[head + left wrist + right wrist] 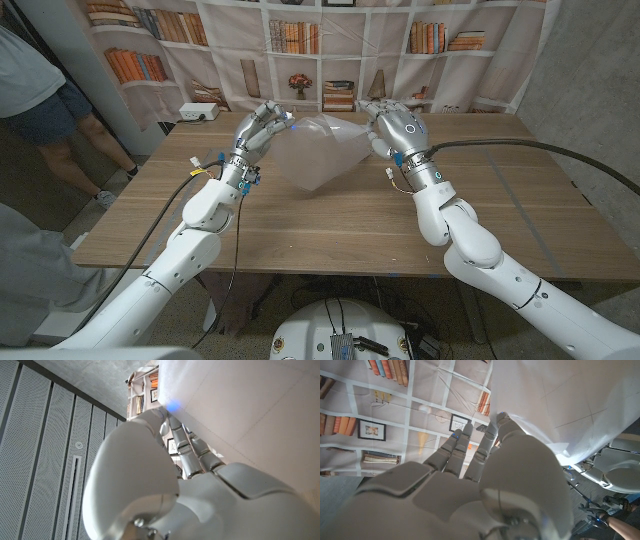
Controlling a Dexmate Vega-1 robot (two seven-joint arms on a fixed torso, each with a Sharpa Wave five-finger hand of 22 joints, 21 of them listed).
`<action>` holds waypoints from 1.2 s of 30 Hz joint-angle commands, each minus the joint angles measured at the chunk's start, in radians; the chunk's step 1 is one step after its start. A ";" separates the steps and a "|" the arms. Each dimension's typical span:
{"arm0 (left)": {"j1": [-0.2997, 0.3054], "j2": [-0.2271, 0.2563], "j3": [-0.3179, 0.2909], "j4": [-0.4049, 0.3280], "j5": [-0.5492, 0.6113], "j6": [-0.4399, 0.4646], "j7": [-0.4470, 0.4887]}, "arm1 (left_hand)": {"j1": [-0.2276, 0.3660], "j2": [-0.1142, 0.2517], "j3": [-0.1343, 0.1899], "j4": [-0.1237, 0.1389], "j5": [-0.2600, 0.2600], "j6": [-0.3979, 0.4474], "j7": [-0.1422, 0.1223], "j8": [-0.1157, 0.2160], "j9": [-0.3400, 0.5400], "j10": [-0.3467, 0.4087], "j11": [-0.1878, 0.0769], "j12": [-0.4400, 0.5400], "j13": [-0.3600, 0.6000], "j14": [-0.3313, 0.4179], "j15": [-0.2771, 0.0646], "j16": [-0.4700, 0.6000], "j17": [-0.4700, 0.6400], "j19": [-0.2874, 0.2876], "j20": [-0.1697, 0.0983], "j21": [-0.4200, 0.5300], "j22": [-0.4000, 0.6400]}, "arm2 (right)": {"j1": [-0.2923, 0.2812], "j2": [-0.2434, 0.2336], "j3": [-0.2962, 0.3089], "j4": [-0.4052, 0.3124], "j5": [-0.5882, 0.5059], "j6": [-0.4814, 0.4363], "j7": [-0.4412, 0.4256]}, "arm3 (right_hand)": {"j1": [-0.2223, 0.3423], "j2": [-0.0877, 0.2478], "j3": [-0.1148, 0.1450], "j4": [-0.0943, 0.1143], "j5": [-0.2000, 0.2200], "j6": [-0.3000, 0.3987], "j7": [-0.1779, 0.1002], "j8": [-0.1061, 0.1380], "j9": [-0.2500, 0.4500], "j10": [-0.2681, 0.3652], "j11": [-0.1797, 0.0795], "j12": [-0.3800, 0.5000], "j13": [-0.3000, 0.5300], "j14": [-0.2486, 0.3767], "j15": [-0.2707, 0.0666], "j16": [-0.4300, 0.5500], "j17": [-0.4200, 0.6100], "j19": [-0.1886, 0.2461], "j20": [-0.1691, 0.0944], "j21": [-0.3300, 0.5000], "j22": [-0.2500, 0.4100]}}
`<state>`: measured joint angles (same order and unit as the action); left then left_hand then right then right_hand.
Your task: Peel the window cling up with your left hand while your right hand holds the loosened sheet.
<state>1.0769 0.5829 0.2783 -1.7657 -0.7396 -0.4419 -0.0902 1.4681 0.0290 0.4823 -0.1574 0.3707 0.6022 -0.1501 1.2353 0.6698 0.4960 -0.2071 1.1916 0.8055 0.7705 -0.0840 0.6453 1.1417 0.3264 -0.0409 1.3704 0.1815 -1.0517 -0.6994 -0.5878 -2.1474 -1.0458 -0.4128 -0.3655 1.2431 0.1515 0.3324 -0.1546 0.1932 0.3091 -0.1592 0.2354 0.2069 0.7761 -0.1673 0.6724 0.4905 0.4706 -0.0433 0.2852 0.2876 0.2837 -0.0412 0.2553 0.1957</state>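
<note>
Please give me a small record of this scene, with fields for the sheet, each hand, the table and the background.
sheet: translucent window cling, lifted off the table, hanging between both hands
left hand: left hand grips the sheet's edge, raised
right hand: right hand holds the opposite edge, raised
table: wooden table
background: bookshelf backdrop; a person standing at the far left

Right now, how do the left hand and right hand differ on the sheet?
The left hand holds the translucent sheet at its left top corner, fingers pointing toward picture right; the right hand holds the right top corner, its back facing the camera. The left forearm carries loose thin wires; the right trails a thick black cable. Both hold the sheet up off the wooden table.
</note>
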 commanded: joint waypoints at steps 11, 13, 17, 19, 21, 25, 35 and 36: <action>0.015 -0.006 -0.048 0.008 0.011 -0.035 0.047 | -0.002 -0.006 0.007 0.000 0.008 0.003 0.000 0.007 0.004 0.012 0.001 0.001 -0.004 0.015 -0.119 -0.021 0.015 -0.005 -0.066 0.003 0.000 | -0.032 -0.002 0.013 -0.010 -0.003 -0.052 -0.027 | 0.015 0.002 -0.004 -0.004 0.001 0.003 -0.005 -0.002 0.003 0.052 -0.042 0.003 0.023 0.013 -0.196 0.006 0.005 0.008 -0.060 0.007 0.003; 0.017 -0.004 -0.049 0.004 0.012 -0.032 0.050 | -0.002 -0.006 0.007 0.000 0.008 0.003 -0.002 0.006 0.002 0.014 0.001 0.003 -0.003 0.015 -0.121 -0.023 0.016 -0.006 -0.066 0.002 0.000 | -0.032 -0.001 0.012 -0.008 -0.003 -0.055 -0.027 | 0.016 0.003 -0.004 -0.004 0.002 0.004 -0.007 -0.002 0.003 0.052 -0.042 0.003 0.023 0.014 -0.196 0.006 0.006 0.007 -0.062 0.006 0.003; 0.020 -0.001 -0.055 0.002 0.007 -0.037 0.043 | -0.002 -0.005 0.008 0.000 0.008 0.006 0.000 0.004 -0.002 0.013 0.002 0.004 -0.001 0.017 -0.120 -0.026 0.019 -0.006 -0.067 0.002 0.000 | -0.035 0.002 0.013 -0.004 0.001 -0.064 -0.033 | 0.019 0.006 -0.003 -0.004 0.003 0.004 -0.013 -0.002 0.003 0.051 -0.043 0.002 0.023 0.015 -0.196 0.005 0.006 0.010 -0.063 0.008 0.003; 0.023 -0.004 -0.059 0.000 0.004 -0.041 0.047 | -0.003 -0.005 0.007 0.000 0.008 0.003 0.000 0.006 0.001 0.011 0.002 0.003 -0.001 0.016 -0.121 -0.028 0.021 -0.007 -0.067 0.002 0.000 | -0.038 0.004 0.016 -0.002 0.006 -0.069 -0.039 | 0.020 0.006 -0.003 -0.004 0.004 0.004 -0.017 -0.003 0.003 0.050 -0.043 0.001 0.022 0.016 -0.196 0.005 0.007 0.011 -0.065 0.008 0.004; 0.024 -0.001 -0.063 -0.001 0.013 -0.042 0.053 | -0.002 -0.005 0.007 0.000 0.008 0.006 0.000 0.005 -0.001 0.012 0.001 0.002 -0.004 0.019 -0.120 -0.029 0.023 -0.007 -0.067 0.002 0.000 | -0.041 0.006 0.018 -0.002 0.010 -0.075 -0.045 | 0.020 0.006 -0.003 -0.004 0.004 0.004 -0.019 -0.003 0.003 0.051 -0.043 0.002 0.023 0.017 -0.196 0.005 0.007 0.012 -0.065 0.008 0.004; 0.024 -0.002 -0.068 0.001 0.007 -0.045 0.049 | -0.003 -0.004 0.007 0.000 0.008 0.002 0.002 0.008 0.004 0.010 0.002 0.001 -0.003 0.020 -0.120 -0.033 0.027 -0.007 -0.068 0.002 0.000 | -0.047 0.008 0.023 -0.004 0.019 -0.086 -0.052 | 0.021 0.007 -0.003 -0.004 0.005 0.005 -0.019 -0.002 0.003 0.051 -0.043 0.002 0.023 0.019 -0.196 0.005 0.008 0.013 -0.065 0.009 0.004; 0.033 -0.005 -0.084 0.003 0.018 -0.064 0.062 | -0.001 -0.004 0.006 -0.001 0.008 0.004 0.001 0.007 -0.001 0.009 0.002 0.001 -0.003 0.021 -0.119 -0.042 0.035 -0.008 -0.067 0.002 0.000 | -0.064 0.005 0.037 -0.013 0.034 -0.114 -0.071 | 0.023 0.007 -0.004 -0.003 0.005 0.007 -0.019 -0.002 0.004 0.051 -0.043 0.002 0.024 0.024 -0.196 0.006 0.010 0.017 -0.065 0.010 0.004; 0.035 -0.003 -0.085 0.001 0.027 -0.064 0.069 | -0.001 -0.004 0.006 -0.001 0.009 0.002 0.003 0.009 0.004 0.012 0.001 0.003 -0.002 0.022 -0.120 -0.043 0.035 -0.009 -0.067 0.002 0.000 | -0.065 0.007 0.039 -0.013 0.037 -0.117 -0.074 | 0.023 0.007 -0.004 -0.003 0.005 0.007 -0.020 -0.002 0.004 0.051 -0.043 0.002 0.024 0.024 -0.197 0.006 0.010 0.017 -0.065 0.011 0.004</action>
<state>1.1031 0.5806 0.2102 -1.7640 -0.7282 -0.4873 -0.0346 1.4680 0.0291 0.4817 -0.1571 0.3743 0.6021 -0.1500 1.2392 0.6697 0.4995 -0.2035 1.1916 0.8014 0.7811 -0.0836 0.6097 1.1733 0.3264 -0.0409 1.3704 0.1815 -1.0998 -0.6945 -0.5640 -2.1534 -1.0283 -0.4999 -0.4192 1.2555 0.1585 0.3296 -0.1573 0.1894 0.3123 -0.1700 0.2354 0.2069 0.7846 -0.1688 0.6689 0.4904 0.4867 -0.0451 0.2852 0.2951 0.2926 -0.0392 0.2614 0.1979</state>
